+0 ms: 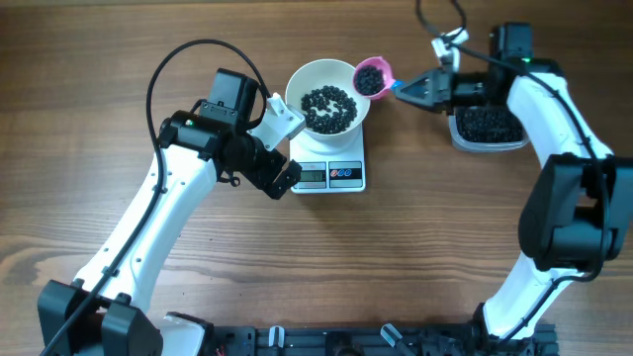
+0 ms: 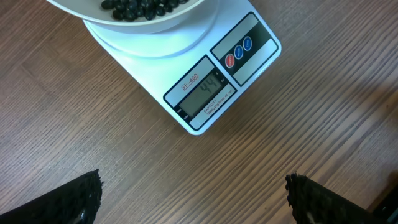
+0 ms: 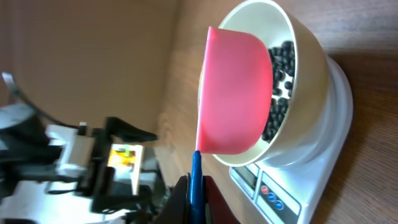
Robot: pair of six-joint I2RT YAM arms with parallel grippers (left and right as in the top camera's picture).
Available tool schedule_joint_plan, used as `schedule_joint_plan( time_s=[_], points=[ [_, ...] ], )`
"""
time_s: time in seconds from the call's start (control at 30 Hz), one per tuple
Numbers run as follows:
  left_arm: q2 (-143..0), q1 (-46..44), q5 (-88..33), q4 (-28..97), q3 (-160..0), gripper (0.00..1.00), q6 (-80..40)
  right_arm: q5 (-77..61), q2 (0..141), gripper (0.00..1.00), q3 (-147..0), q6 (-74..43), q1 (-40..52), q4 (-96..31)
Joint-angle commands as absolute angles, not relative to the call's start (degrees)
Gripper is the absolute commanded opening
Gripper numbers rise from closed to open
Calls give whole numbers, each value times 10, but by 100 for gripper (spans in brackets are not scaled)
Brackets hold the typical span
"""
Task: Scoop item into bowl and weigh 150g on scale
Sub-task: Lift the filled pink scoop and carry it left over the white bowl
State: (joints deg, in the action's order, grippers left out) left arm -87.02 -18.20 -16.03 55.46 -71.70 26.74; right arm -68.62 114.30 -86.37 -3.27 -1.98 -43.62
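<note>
The left gripper (image 2: 193, 196) hung wide open and empty before the scale (image 1: 331, 176). Loose black beads (image 1: 328, 107), light and apt to roll, lay in the white bowl (image 1: 297, 84) on it. The right gripper (image 1: 404, 89) was clamped on the thin handle of the filled pink scoop (image 1: 373, 77), the sensible place to hold it.

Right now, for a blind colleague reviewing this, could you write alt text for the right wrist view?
A pink scoop, its blue handle clamped in the right pincer, is held at the rim of a white bowl partly filled with black beads. The bowl sits on a white scale.
</note>
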Motion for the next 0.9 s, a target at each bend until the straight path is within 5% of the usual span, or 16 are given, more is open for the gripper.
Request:
schedule_joint_plan(
  time_s=[0.0, 0.23, 0.87],
  points=[
    [-874, -179, -171, 553, -721, 100, 277, -620, 1142, 4, -878, -44, 5, -433],
    [-874, -179, -171, 553, -721, 100, 277, -444, 1072, 4, -894, -31, 53, -432],
    [-874, -179, -171, 553, -721, 100, 277, -331, 990, 4, -894, 143, 108, -384]
  ],
)
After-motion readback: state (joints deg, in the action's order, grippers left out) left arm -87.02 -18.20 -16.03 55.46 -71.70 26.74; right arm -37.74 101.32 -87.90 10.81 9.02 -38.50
